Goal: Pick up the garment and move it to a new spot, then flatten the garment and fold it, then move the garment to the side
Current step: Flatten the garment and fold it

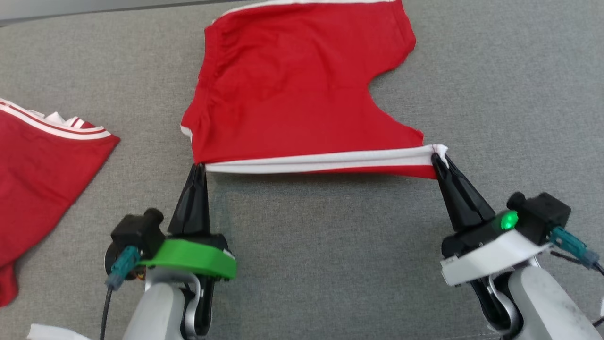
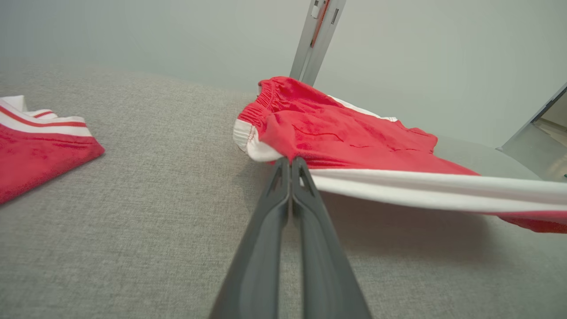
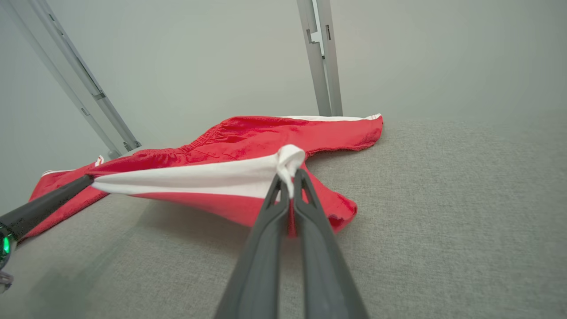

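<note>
The garment [image 1: 292, 80] is a pair of red shorts with white side stripes, spread on the grey table. Its near white-striped edge is stretched taut and lifted off the cloth between both grippers. My left gripper [image 1: 199, 166] is shut on the near left corner, at the waistband end [image 2: 266, 150]. My right gripper [image 1: 438, 158] is shut on the near right corner, where the white stripe bunches at the fingertips [image 3: 290, 161]. In the left wrist view the gripper [image 2: 291, 160] pinches the stripe; the far part of the garment [image 3: 283, 130] rests flat on the table.
A second red garment with white stripes [image 1: 42, 160] lies at the table's left edge, also seen in the left wrist view [image 2: 40, 146]. Grey metal posts [image 3: 321, 57] stand behind the table's far edge. Grey table cloth [image 1: 330, 245] lies bare between my arms.
</note>
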`<state>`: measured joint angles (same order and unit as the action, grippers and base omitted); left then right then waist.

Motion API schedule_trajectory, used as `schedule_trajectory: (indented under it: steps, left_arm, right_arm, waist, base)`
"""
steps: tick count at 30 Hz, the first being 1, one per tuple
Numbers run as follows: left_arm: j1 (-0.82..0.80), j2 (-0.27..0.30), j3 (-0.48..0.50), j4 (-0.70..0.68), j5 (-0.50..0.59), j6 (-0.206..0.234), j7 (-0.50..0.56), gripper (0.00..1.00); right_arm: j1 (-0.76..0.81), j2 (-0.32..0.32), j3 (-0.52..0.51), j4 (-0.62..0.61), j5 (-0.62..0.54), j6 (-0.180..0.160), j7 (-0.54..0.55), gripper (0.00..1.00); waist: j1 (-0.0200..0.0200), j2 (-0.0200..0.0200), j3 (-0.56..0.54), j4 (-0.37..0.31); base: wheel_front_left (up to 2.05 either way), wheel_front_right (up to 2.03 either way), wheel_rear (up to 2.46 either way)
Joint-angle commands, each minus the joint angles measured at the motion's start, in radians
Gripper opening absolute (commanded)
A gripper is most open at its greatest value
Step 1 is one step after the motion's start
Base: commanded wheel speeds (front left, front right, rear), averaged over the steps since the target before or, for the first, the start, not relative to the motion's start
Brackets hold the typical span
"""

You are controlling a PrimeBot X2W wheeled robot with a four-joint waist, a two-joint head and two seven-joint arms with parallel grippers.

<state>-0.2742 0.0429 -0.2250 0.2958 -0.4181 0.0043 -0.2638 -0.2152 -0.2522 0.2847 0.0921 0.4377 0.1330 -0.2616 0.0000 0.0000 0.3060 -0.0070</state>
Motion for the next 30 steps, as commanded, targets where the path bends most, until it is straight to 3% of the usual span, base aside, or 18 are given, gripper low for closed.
schedule_trajectory:
  steps: [1,9,15,22,30]
  left_arm:
    - [0.060,0.023,0.014,-0.044,0.017,0.021,-0.001,0.00]
    - [0.316,0.053,-0.006,-0.389,0.038,0.112,0.105,0.00]
    - [0.362,0.078,-0.019,-0.537,0.055,0.144,0.188,0.00]
    - [0.203,0.110,-0.020,-0.465,0.059,0.100,0.230,0.00]
    - [-0.113,0.095,-0.015,-0.265,0.050,0.049,0.232,0.00]
  right_arm:
    - [0.062,-0.014,-0.035,-0.042,-0.008,-0.004,-0.004,0.00]
    - [0.347,0.017,-0.129,-0.276,-0.063,-0.005,-0.003,0.00]
    - [0.406,0.032,-0.172,-0.350,-0.075,-0.006,0.033,0.00]
    - [0.264,-0.005,-0.196,-0.290,-0.037,-0.010,0.036,0.00]
    - [-0.087,-0.112,-0.125,-0.097,0.034,-0.009,0.027,0.00]
  waist:
    - [0.0000,0.0000,-0.041,0.002]
    - [0.0000,0.0000,-0.072,0.002]
    - [0.0000,0.0000,-0.071,-0.011]
    - [0.0000,0.0000,0.001,-0.024]
    - [0.0000,0.0000,0.172,-0.013]
  base:
    - [0.00,0.00,0.00]
    - [0.00,0.00,0.00]
    - [0.00,0.00,0.00]
    - [0.00,0.00,0.00]
    - [0.00,0.00,0.00]
